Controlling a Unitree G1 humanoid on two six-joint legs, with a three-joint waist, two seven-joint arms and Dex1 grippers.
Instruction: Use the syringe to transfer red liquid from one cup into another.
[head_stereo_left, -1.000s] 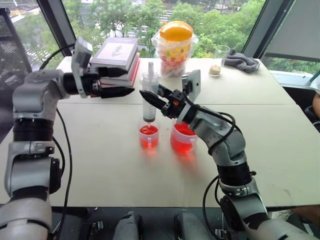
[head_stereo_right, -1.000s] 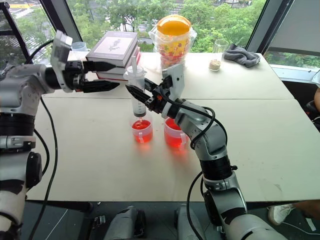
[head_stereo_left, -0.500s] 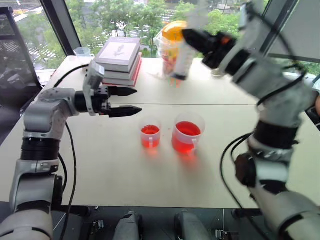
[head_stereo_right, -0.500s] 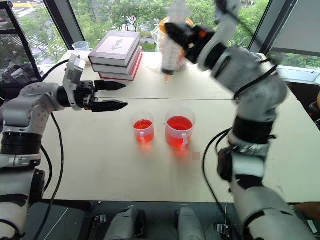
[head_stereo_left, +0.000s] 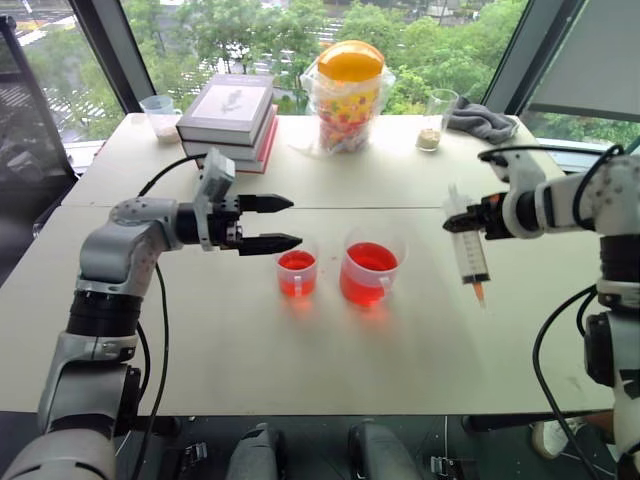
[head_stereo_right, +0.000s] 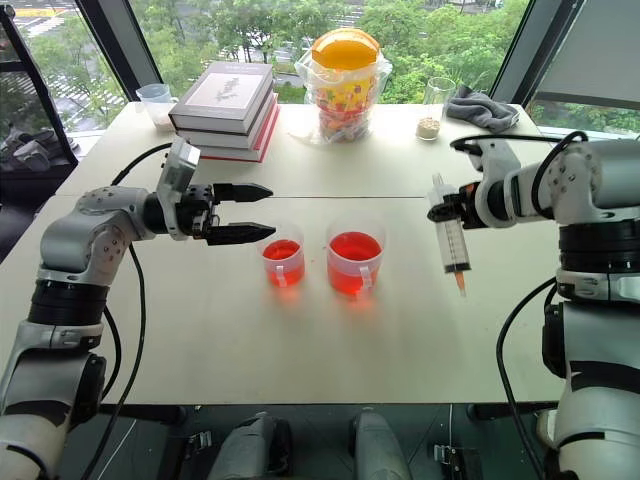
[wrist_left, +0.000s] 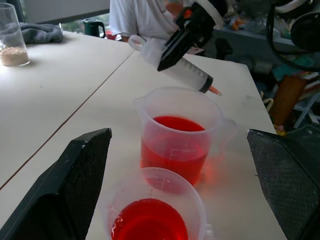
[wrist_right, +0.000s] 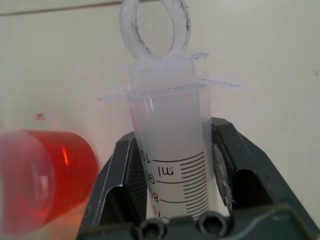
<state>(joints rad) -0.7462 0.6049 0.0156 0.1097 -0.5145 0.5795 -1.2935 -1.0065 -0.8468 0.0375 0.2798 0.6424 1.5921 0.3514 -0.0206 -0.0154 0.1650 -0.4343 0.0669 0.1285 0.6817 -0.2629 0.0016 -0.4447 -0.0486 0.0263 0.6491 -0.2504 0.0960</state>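
**Syringe held clear to the right, both cups standing: set it down clean**

R gripper (head_stereo_right: 447, 212) pinches the syringe (head_stereo_right: 449, 240) round the upper barrel, fingers pressed on both sides as the R wrist view shows; the syringe hangs roughly upright, tilted a little, orange tip down, above bare table (head_stereo_right: 300, 340) and well apart from the cups on the robot's right side. The barrel looks whitish-clear, no red visible in it; plunger seems pushed in, so likely emptied, though that is a judgement.

L gripper (head_stereo_right: 262, 211) hovers level just beside the smaller cup (head_stereo_right: 283, 262), jaws spread wide, nothing between them, not touching the cup. The larger handled cup (head_stereo_right: 355, 262) stands just right of the smaller one, near but apart; both hold red liquid (head_stereo_right: 355, 247).

Step in hand, probably: park the syringe, or bring it back for another draw; the frames don't settle which.

To do it well:
- keep the tip low and the barrel near upright so any last drop falls on the table, not across the cups;
- if laying it down, lower till the barrel rests flat before loosening, well clear of the table edge; it can roll;
- if returning, approach the larger cup from above, not sideways; both cups are light and tip easily;
- L gripper shouldn't drift inward; its lower finger is close to the small cup's rim.
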